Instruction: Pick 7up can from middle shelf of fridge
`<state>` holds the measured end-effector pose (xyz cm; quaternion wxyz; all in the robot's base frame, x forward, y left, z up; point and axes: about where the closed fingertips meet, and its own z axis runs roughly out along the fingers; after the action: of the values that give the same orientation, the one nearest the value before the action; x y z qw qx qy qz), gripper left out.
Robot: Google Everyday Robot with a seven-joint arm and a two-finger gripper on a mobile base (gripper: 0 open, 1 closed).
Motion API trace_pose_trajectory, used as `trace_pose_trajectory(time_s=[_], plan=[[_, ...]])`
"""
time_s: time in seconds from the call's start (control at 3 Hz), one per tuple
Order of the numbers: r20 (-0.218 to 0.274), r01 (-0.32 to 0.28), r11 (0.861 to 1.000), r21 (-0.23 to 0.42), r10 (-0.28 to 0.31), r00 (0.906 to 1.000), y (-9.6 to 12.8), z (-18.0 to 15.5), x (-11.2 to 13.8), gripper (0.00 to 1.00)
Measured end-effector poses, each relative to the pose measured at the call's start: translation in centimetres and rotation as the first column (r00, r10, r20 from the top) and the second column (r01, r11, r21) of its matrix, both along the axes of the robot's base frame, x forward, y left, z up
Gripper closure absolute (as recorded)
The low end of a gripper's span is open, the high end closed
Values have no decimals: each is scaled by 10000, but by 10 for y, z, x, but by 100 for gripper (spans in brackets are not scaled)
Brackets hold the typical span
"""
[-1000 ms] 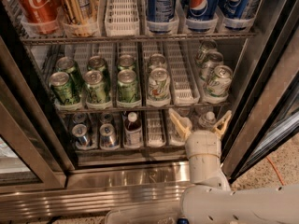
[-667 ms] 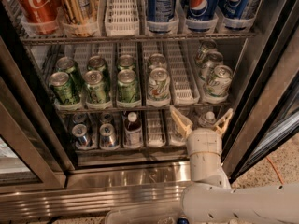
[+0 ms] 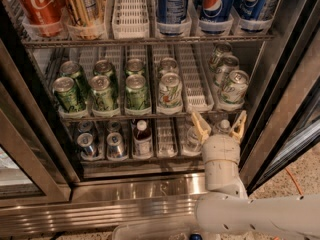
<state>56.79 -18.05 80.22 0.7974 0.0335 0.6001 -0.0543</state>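
Note:
The fridge (image 3: 150, 196) stands open. Its middle shelf (image 3: 192, 81) holds green cans (image 3: 102, 91) in the left lanes. A pale silver-white 7up can (image 3: 170, 90) stands at the front of the fourth lane, with another behind it. More pale silvery cans (image 3: 233, 86) fill the far right lane. My gripper (image 3: 220, 127) is open, with its yellowish fingers (image 3: 200, 128) pointing up just below the front edge of the middle shelf, one under the empty lane beside the 7up can and one under the far right lane. It holds nothing.
The top shelf holds a Coca-Cola can (image 3: 37, 4) and Pepsi cans (image 3: 215, 4). The bottom shelf holds small cans (image 3: 116, 145) and a bottle (image 3: 142, 139). The dark door frame (image 3: 282, 89) stands close on the right, and a glass door (image 3: 20, 159) on the left.
My gripper has edged slightly up and to the right, closer to the front edge of the middle shelf. The cans have not moved.

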Motion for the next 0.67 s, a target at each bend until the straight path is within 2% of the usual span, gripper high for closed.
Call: trace_pose_trajectory(time_s=[0.33, 0.67], plan=[[85, 277, 9996, 59, -277, 9996, -6, 3, 5, 13], [185, 451, 9989, 98, -453, 9988, -11, 6, 11, 18]])
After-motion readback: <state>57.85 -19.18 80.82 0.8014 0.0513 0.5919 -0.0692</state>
